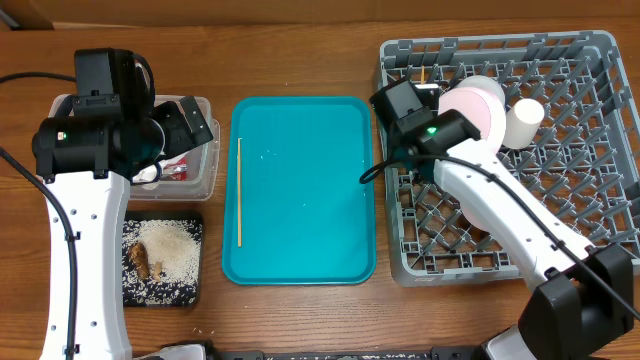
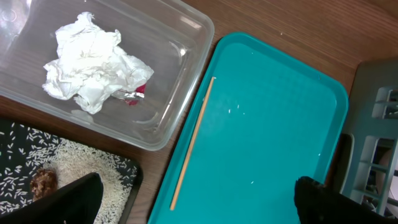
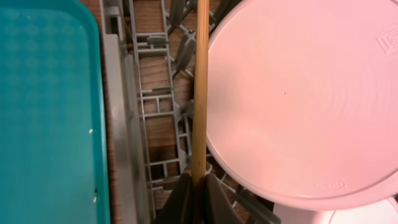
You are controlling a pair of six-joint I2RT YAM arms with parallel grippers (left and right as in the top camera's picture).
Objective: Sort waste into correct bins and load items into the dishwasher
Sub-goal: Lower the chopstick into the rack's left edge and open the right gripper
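Observation:
One wooden chopstick (image 1: 240, 192) lies along the left side of the teal tray (image 1: 310, 200). My left gripper (image 2: 198, 202) hangs open above the clear tub, holding nothing. My right gripper (image 3: 199, 193) is shut on the other chopstick (image 3: 200, 93), held over the left side of the grey dishwasher rack (image 1: 560, 200). That chopstick runs beside the pink plate (image 3: 305, 93), which stands in the rack next to the small cup (image 1: 522, 122). The clear tub (image 2: 180, 74) holds the crumpled napkin (image 2: 93, 62) and the red wrapper (image 2: 138, 91). Rice (image 1: 165, 250) and a brown scrap (image 1: 140, 260) lie in the black tray (image 1: 195, 290).
The teal tray sits between the bins on the left and the rack on the right, with a few stray rice grains (image 2: 233, 111) on it. The rack's grey wall (image 3: 118, 124) stands close to the tray's right rim. Wooden tabletop (image 1: 300, 50) surrounds everything.

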